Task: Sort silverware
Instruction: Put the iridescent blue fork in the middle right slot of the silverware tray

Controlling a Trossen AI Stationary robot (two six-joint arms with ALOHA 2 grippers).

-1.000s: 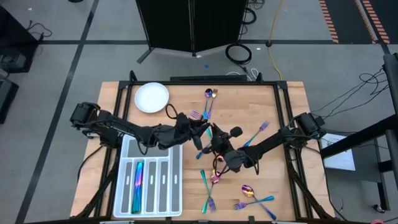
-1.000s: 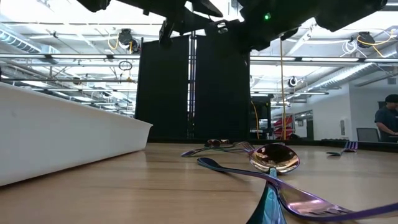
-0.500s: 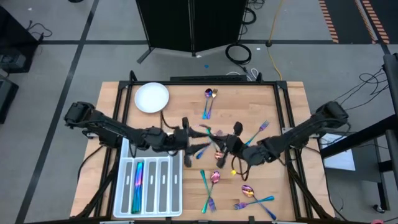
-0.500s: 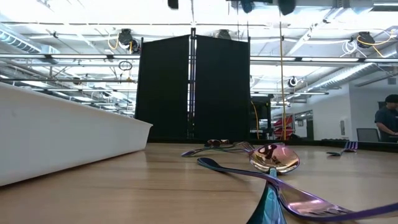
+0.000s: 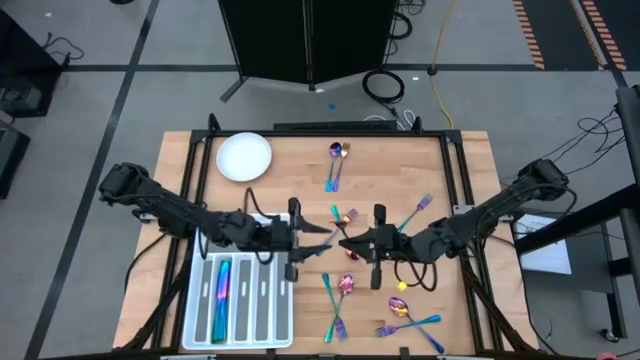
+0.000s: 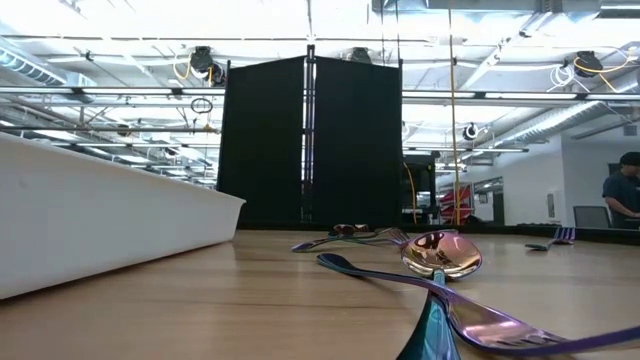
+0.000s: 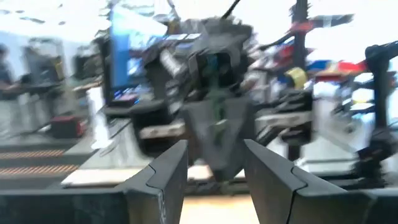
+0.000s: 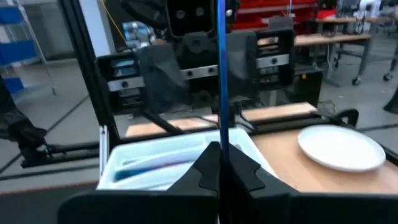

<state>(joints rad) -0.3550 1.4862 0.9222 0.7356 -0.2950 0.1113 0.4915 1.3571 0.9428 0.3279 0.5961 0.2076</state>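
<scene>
Wooden bench seen from above, framed in black rails, on a grey workshop floor. At its centre the two arms meet tip to tip. The right jaws are closed on a slim blue-sheened piece of silverware, which stands straight up between them in the right wrist view. The left jaws, at nine o'clock of the right ones and facing them, stand parted and hold nothing. A white compartment tray sits at seven o'clock of the bench with a teal piece already inside. Loose forks and spoons lie at twelve, three and five o'clock; a white plate is at eleven. Risk, as a judgement: with the arms this close, a mistimed handover could drop the piece or knock the jaws together.
</scene>
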